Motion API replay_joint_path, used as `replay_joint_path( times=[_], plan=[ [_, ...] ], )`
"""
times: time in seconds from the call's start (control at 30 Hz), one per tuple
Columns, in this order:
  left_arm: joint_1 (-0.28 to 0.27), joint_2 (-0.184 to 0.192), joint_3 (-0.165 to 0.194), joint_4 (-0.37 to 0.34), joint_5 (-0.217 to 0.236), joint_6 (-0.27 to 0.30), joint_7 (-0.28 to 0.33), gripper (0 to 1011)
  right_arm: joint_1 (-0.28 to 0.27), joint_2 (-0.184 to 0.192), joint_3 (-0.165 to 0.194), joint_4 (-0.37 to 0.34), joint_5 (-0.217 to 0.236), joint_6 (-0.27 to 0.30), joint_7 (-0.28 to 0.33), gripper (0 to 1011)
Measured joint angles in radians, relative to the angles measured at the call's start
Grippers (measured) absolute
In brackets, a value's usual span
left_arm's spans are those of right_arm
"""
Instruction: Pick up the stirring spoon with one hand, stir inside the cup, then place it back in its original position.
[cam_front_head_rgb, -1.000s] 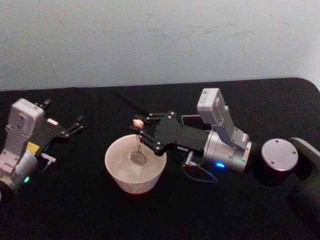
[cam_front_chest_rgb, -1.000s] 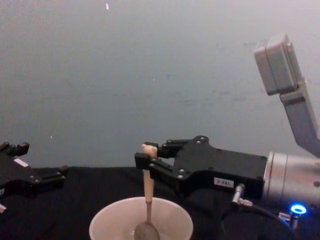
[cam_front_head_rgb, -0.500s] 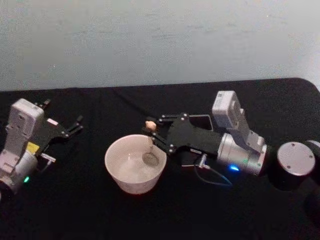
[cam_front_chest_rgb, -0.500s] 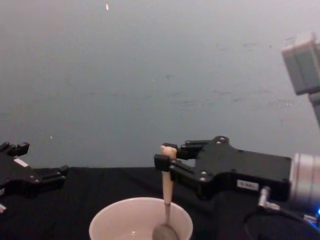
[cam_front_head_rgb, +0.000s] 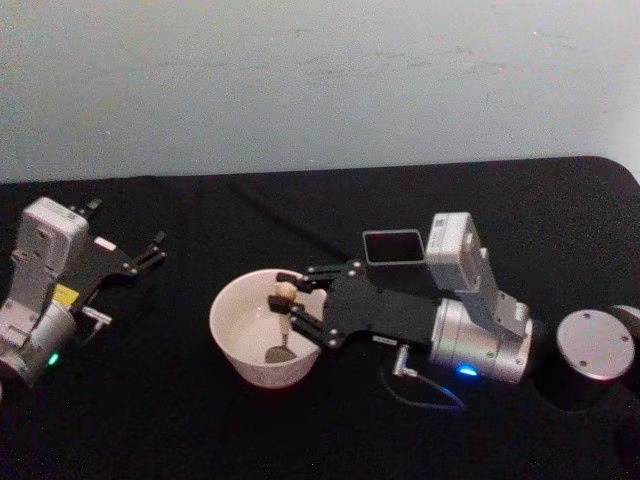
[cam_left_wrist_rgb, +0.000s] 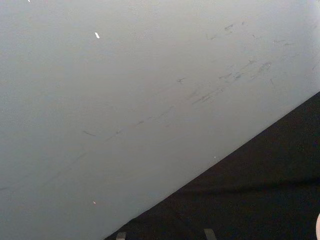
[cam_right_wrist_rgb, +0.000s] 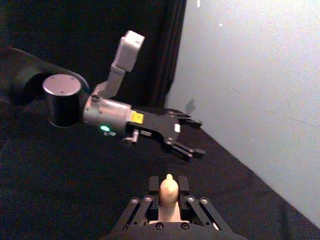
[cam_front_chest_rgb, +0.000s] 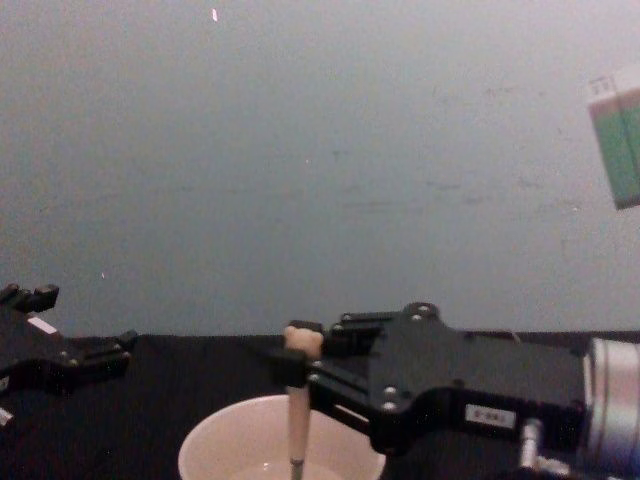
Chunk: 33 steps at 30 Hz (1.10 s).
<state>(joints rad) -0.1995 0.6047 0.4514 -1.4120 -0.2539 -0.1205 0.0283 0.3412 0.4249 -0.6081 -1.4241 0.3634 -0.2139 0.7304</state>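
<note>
Right gripper (cam_front_head_rgb: 291, 306): clamped on the pale handle of the stirring spoon (cam_front_head_rgb: 284, 297) just under its bear head, so the metal end is left free to hang down into the cup.
Stirring spoon: held close to upright, with its bowl lowered inside the cup at the front, about midway between left and right. Whether it touches the bottom cannot be told.
Cup (cam_front_head_rgb: 226, 306): set on the black table (cam_front_head_rgb: 200, 430), well in from the far edge and a little left of the middle. Nothing can be made out inside it apart from the spoon.
Grip height: judged to be chosen so that the fingers are kept above the thick rim while the spoon is swept round.
Holder (cam_front_head_rgb: 393, 263): a dark grey square one, standing empty behind the right wrist and towards the far edge; it is taken to be the place where the spoon is to be returned.
Left gripper (cam_front_head_rgb: 126, 228): parked by the table's left edge, fingers spread apart and nothing held, well clear of the cup.
Step in hand: stirring is judged to be under way, with the return not yet made.
Risk: the cup could be nudged if the rim is caught.
</note>
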Motion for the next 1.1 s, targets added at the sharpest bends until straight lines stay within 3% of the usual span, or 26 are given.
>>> replay_joint_path(
  times=[0.27,0.53,1.1],
  plan=[
    [0.000,0.000,0.000,0.000,0.000,0.000,0.000,1001,0.034,-0.046,-0.022,0.046,-0.010,-0.005,-0.012,214],
    [0.000,0.000,0.000,0.000,0.000,0.000,0.000,1001,0.076,-0.084,-0.017,0.112,-0.031,-0.019,-0.044,214],
    [0.000,0.000,0.000,0.000,0.000,0.000,0.000,1001,0.082,-0.084,0.009,0.140,-0.052,-0.022,-0.066,214]
  ],
)
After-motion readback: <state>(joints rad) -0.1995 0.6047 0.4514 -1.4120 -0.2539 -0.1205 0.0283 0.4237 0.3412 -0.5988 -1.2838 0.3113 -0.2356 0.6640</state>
